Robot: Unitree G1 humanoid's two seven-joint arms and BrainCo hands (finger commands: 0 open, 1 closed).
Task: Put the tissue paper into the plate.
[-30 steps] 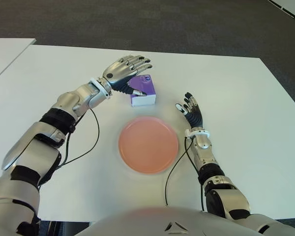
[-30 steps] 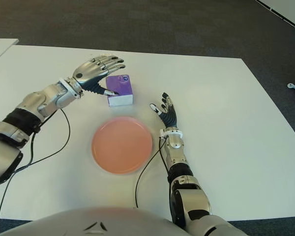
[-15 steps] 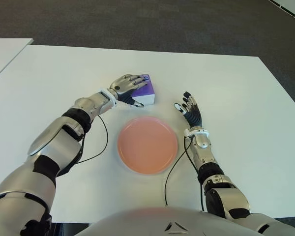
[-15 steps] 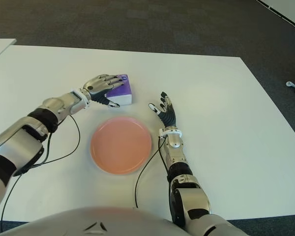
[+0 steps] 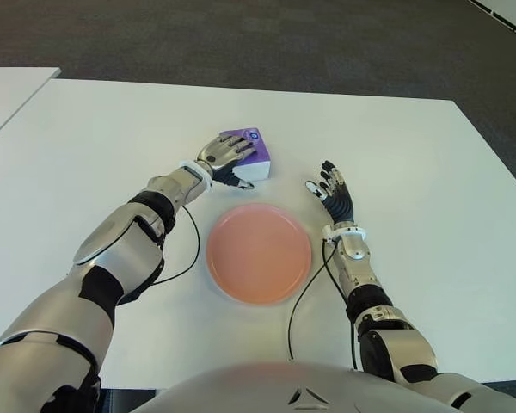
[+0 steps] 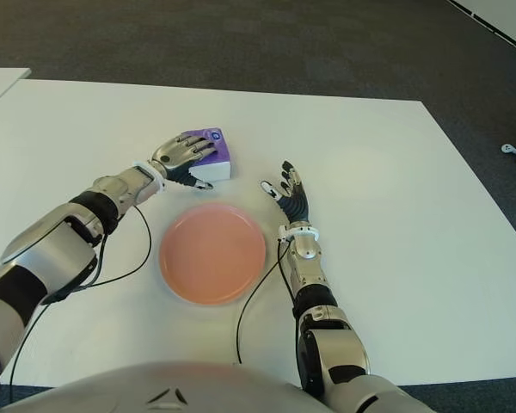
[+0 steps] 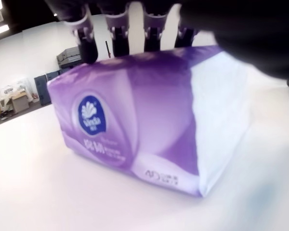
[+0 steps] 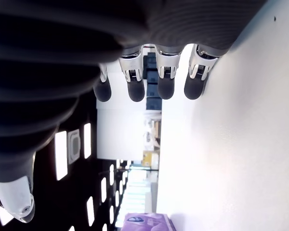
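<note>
Plate (image 5: pixel 259 253): pink/salmon, round, shallow, holds nothing. Sits on the white surface (image 5: pixel 413 155) directly in front of the robot, between the two arms.

Tissue paper (image 5: pixel 248 156): small purple-and-white soft pack, lying flat on the surface just beyond the plate's far-left edge, apart from the rim, not in the plate. Left wrist view shows a round blue-and-white logo on one purple face and a white end panel.

Left hand (image 5: pixel 226 157): reaching across from the robot's left, on the pack. Its fingers (image 7: pixel 119 36) drape over the top edge of the pack, thumb showing at the near side by the white end. Fingers are open, not closed around it; the pack's underside looks to be on the surface, not lifted.

Right hand (image 6: pixel 290 194): to the right of the plate, near its far-right edge, palm facing left. Its fingers (image 8: pixel 166 77) are spread and straight, holding nothing. Cannot tell whether it touches the surface.

Black cables run from each wrist back across the surface toward the robot's body, one on each side of the plate.

Surface: plain white, rectangular, otherwise carries only the plate and pack. A second white surface (image 5: pixel 9 90) shows at the far left with a narrow gap between. Floor (image 5: pixel 241 34) beyond is dark grey carpet. Small white object on the floor at the far right edge, too small to identify.
</note>
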